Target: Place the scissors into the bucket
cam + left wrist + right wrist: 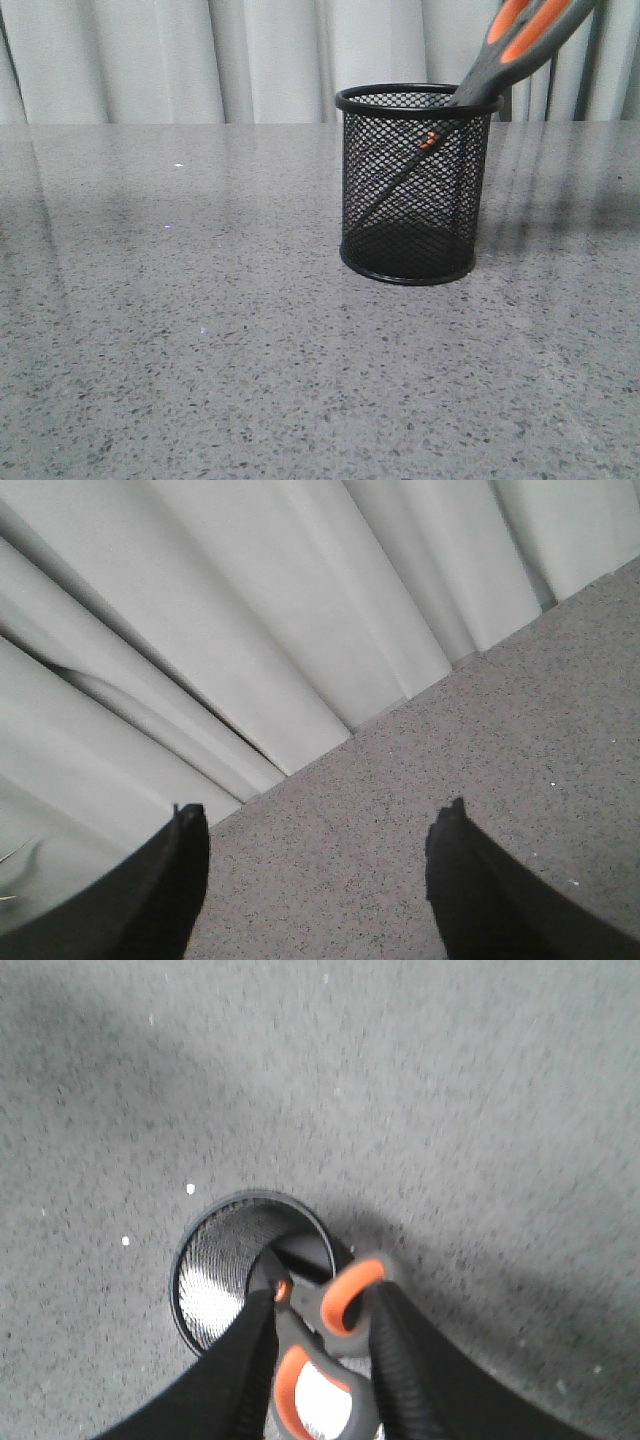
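Observation:
The black wire-mesh bucket (pixel 385 140) stands upright on the table, right of centre. The scissors (pixel 520 40) lean in it with the blades and orange pivot inside, showing through the mesh, and the grey-and-orange handles sticking out over the rim to the upper right. In the right wrist view my right gripper (pixel 322 1298) is above the bucket (pixel 205 1270), its two fingers part open and holding nothing. My left gripper (pixel 322 810) is open and empty over bare table near the curtain. Neither gripper shows in the front view.
The grey speckled table (pixel 200 330) spreads around the bucket. A pale curtain (pixel 200 60) hangs along its far edge and also shows in the left wrist view (pixel 250 610).

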You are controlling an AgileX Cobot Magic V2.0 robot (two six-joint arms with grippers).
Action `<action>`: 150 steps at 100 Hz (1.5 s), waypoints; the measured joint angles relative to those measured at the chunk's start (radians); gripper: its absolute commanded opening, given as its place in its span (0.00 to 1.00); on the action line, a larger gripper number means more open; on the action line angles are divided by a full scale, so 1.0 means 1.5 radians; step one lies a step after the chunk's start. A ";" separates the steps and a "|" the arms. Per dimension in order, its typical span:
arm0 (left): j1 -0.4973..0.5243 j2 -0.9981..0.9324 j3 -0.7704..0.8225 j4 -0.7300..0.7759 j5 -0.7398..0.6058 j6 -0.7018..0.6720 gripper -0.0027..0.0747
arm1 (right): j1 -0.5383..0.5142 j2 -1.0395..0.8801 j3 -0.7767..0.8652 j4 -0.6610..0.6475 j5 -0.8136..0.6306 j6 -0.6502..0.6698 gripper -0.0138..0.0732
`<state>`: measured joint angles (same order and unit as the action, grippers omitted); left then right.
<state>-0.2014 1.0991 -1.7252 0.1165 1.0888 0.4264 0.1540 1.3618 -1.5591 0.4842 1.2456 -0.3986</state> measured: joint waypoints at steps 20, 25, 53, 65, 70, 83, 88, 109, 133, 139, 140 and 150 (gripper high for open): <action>0.000 0.000 0.000 0.001 0.000 0.000 0.51 | 0.000 -0.028 -0.045 0.000 -0.028 0.016 0.32; 0.000 0.000 0.000 0.001 0.000 0.000 0.42 | 0.000 -0.041 -0.046 0.000 -0.043 0.019 0.22; 0.000 0.000 0.000 -0.018 -0.003 0.000 0.01 | 0.000 -0.124 -0.005 0.000 -0.168 0.022 0.09; 0.000 -0.009 0.016 -0.035 -0.012 -0.003 0.01 | 0.000 -0.181 0.074 0.001 -0.261 0.023 0.09; 0.000 -0.022 0.037 -0.038 -0.029 -0.011 0.01 | 0.000 -0.211 0.126 0.002 -0.311 0.023 0.09; 0.000 -0.091 0.145 -0.060 -0.137 -0.018 0.01 | 0.000 -0.307 0.261 0.007 -0.466 0.024 0.08; 0.000 -0.128 0.201 -0.072 -0.191 -0.025 0.01 | 0.000 -0.344 0.313 0.010 -0.520 0.024 0.08; 0.000 -0.318 0.506 -0.092 -0.430 -0.079 0.01 | 0.000 -0.499 0.511 0.018 -0.685 0.024 0.08; 0.000 -0.575 0.851 -0.131 -0.645 -0.118 0.01 | 0.000 -0.664 0.698 0.022 -0.750 0.024 0.08; 0.000 -0.637 0.913 -0.134 -0.663 -0.119 0.01 | 0.000 -0.700 0.735 0.022 -0.752 0.024 0.08; 0.000 -0.644 0.919 -0.134 -0.663 -0.119 0.01 | 0.000 -0.703 0.743 0.022 -0.754 0.024 0.08; 0.000 -0.723 0.989 -0.137 -0.672 -0.121 0.01 | 0.000 -0.743 0.792 0.022 -0.754 0.024 0.08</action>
<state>-0.2014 0.0141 -0.2422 -0.0883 0.0810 0.2454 0.1540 0.2473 -0.3706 0.5176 0.1148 -0.3628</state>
